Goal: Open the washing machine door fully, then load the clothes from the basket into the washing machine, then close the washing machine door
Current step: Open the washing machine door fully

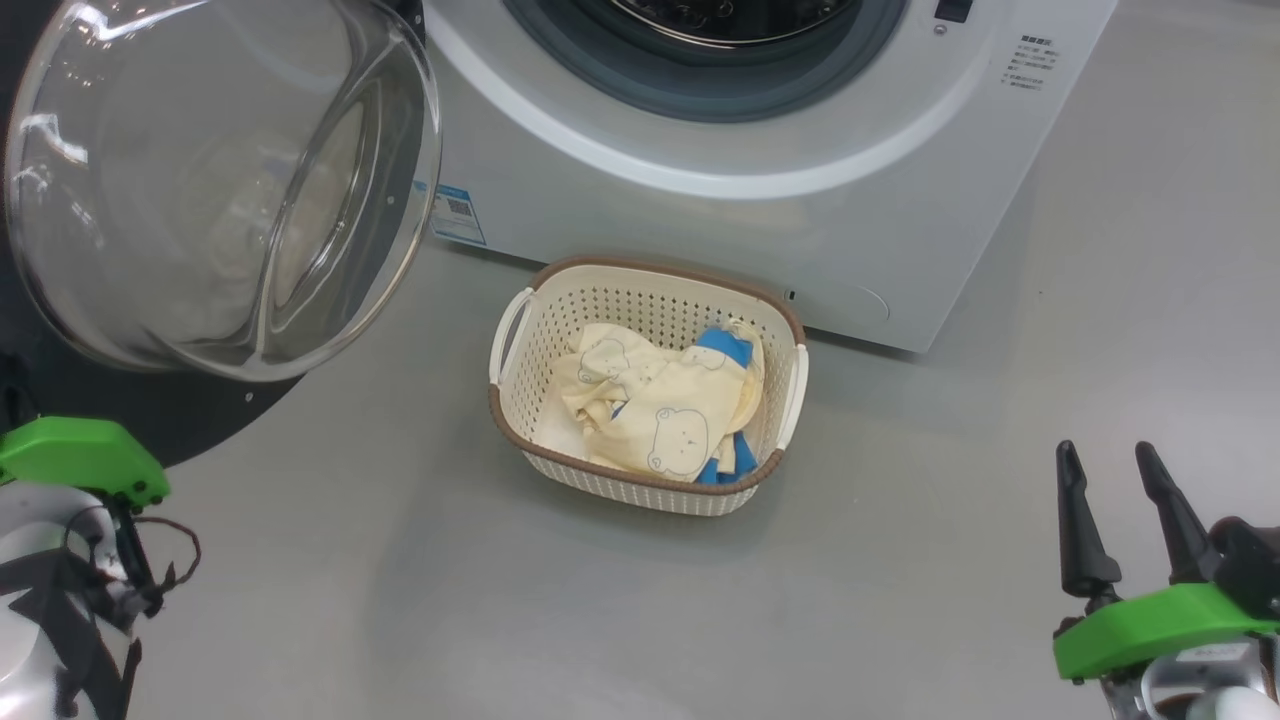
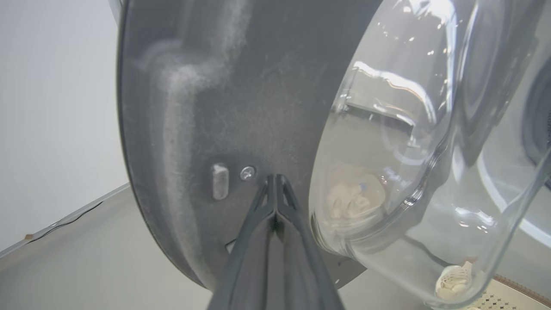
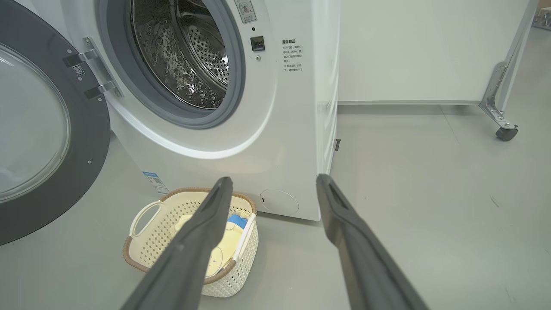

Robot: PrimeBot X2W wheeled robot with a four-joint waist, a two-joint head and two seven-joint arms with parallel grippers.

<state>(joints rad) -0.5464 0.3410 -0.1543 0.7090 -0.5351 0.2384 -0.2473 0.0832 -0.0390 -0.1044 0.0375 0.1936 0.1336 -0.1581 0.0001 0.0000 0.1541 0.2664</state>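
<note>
Shut left jaws point at the washing machine door (image 2: 193,107); wide right jaws face the washing machine's front.

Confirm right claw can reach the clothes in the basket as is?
Probably yes. The right claw is open, with bare floor between it and the basket; the clothes lie uncovered in its open top, and the door is swung away to the left.

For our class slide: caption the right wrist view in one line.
Open right tool points toward washing machine, door open, clothes lying in basket.
</note>
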